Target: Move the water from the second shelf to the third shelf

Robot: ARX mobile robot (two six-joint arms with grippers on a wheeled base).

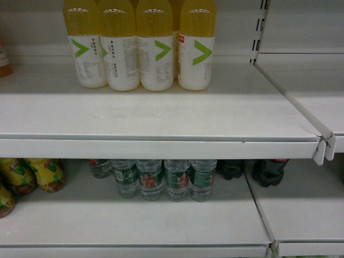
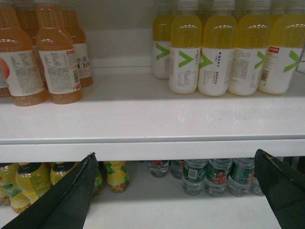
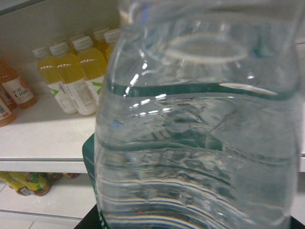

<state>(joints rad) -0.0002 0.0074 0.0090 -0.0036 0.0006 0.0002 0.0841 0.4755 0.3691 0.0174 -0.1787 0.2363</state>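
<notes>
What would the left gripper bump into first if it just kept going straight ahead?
Probably the white front edge of the upper shelf: it sits just above the open fingers. Slightly lower, it would enter the gap beneath, towards the water bottles. Depth is hard to judge.

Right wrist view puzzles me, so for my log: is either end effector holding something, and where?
Right: a water bottle fills its view, probably held; grip point hidden. Left end effector: empty.

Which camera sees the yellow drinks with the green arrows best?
The left wrist view: the yellow bottles show almost whole, with caps and labels. The head view cuts off their tops. The right wrist view shows them small and far, behind a close-up water bottle.
</notes>
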